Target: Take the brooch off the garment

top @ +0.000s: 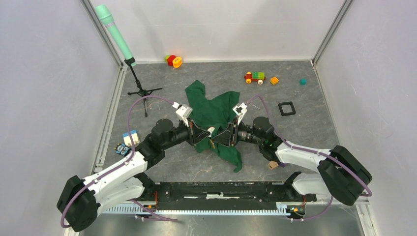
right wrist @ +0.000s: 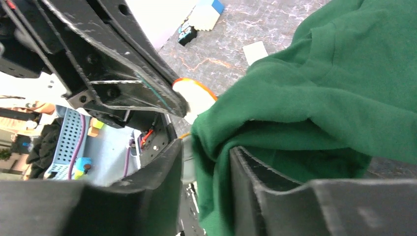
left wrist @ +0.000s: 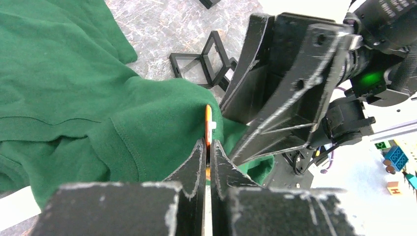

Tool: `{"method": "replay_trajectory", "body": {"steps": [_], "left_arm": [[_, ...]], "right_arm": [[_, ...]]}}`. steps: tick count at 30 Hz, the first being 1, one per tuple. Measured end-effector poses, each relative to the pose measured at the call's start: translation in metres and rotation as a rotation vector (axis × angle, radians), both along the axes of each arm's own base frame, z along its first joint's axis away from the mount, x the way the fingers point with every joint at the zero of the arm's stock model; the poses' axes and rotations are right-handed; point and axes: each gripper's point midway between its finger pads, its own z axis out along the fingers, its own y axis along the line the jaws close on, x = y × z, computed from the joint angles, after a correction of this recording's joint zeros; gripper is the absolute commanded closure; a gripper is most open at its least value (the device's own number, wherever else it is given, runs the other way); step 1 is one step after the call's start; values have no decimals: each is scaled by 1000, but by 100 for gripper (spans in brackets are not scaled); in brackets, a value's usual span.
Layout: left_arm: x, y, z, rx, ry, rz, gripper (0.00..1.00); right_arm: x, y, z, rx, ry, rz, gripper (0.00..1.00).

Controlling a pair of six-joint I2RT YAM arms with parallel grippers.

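Note:
The green garment (top: 211,108) lies crumpled at the table's middle, with both grippers meeting over its near part. The brooch (top: 211,131) is a tiny white roundish piece with an orange rim. In the left wrist view it stands edge-on (left wrist: 209,123) between the tips of my left gripper (left wrist: 207,143), which is shut on it. My right gripper (right wrist: 206,147) straddles a fold of the green cloth (right wrist: 319,88), its jaws partly open. The brooch shows there too (right wrist: 197,97), beside the left gripper's fingers (right wrist: 128,59). In the top view the grippers, left (top: 204,132) and right (top: 222,135), nearly touch.
A black square frame (top: 286,108) lies right of the garment; more frames (left wrist: 196,64) show in the left wrist view. A toy train (top: 254,76), an orange block (top: 274,80) and a teal cube (top: 303,81) sit at the back right. A microphone stand (top: 140,91) is at the back left.

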Motion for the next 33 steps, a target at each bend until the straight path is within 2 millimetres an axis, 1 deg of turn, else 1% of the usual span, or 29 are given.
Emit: {"method": "replay_trajectory", "body": {"steps": [3, 5, 6, 8, 10, 12, 15, 17, 19, 21, 26, 30, 33], "left_arm": [[0, 2, -2, 10, 8, 11, 98], [-1, 3, -3, 14, 11, 12, 98], [-1, 4, -3, 15, 13, 12, 98], [-3, 5, 2, 1, 0, 8, 98], [-8, 5, 11, -30, -32, -5, 98], [-12, 7, 19, -59, -59, -15, 98], [-14, 6, 26, -80, -76, -26, 98], [-15, 5, 27, -90, -78, -33, 98], [-16, 4, 26, -103, -74, -38, 98], [-18, 3, 26, -113, -72, -46, 98], [-21, -1, 34, -142, -91, -76, 98], [-23, -1, 38, -155, -106, -84, 98], [-24, -1, 39, -160, -111, -89, 98]], "right_arm": [[0, -1, 8, 11, -40, 3, 34], [-1, -3, 18, 26, -78, 4, 27], [-2, -4, 23, 36, -98, 4, 25], [-4, -6, 33, 59, -135, 4, 24], [-6, -8, 39, 80, -160, 2, 24], [-7, -10, 42, 97, -172, -9, 24], [-5, -14, 41, 115, -164, -43, 24], [-4, -17, 38, 130, -150, -67, 28], [-5, -18, 38, 152, -137, -77, 35], [-4, -16, 42, 176, -129, -78, 44], [-2, -12, 51, 251, -91, -76, 56], [-1, -10, 56, 295, -58, -76, 63], [-1, -9, 58, 314, -47, -74, 66]]}}
